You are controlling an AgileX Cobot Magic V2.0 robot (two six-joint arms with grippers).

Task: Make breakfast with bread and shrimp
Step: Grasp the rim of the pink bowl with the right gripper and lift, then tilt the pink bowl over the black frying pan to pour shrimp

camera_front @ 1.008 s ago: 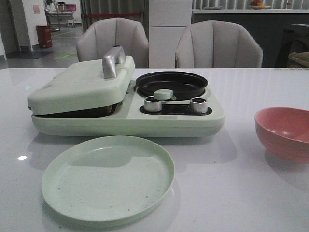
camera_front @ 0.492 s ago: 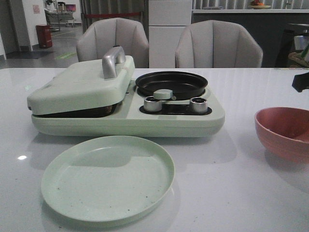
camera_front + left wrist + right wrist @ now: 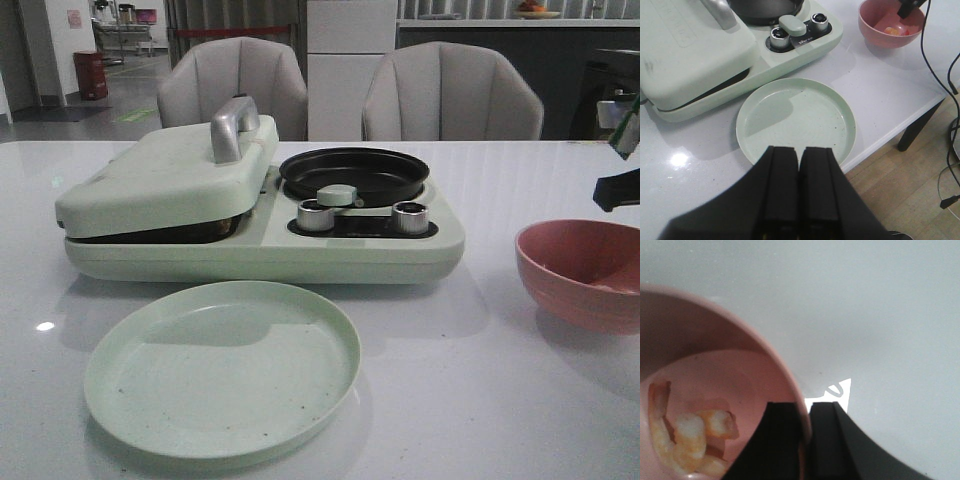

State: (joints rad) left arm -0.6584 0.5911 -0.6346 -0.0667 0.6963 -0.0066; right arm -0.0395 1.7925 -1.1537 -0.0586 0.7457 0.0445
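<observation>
Several pale pink-orange shrimp [image 3: 685, 435] lie in a pink bowl [image 3: 570, 285] at the table's right side. My right gripper [image 3: 807, 410] is closing on the bowl's rim [image 3: 775, 360], one finger inside and one outside. In the front view only a dark part of the right gripper [image 3: 615, 190] shows, at the right edge above the bowl. The left wrist view also shows the shrimp [image 3: 894, 31] in the bowl [image 3: 880, 42]. My left gripper [image 3: 800, 155] is shut with nothing in it, above the near edge of the pale green plate [image 3: 795, 117]. No bread is in view.
A pale green breakfast maker [image 3: 260, 250] stands behind the plate [image 3: 222, 365]. Its lid with a silver handle [image 3: 235, 128] is down on the left. A black pan [image 3: 355, 172] sits on its right, behind two knobs. Two chairs stand beyond the table.
My right gripper came into view at the right edge and dropped to the bowl. The bowl has slid a little to the left. The left side has not changed.
</observation>
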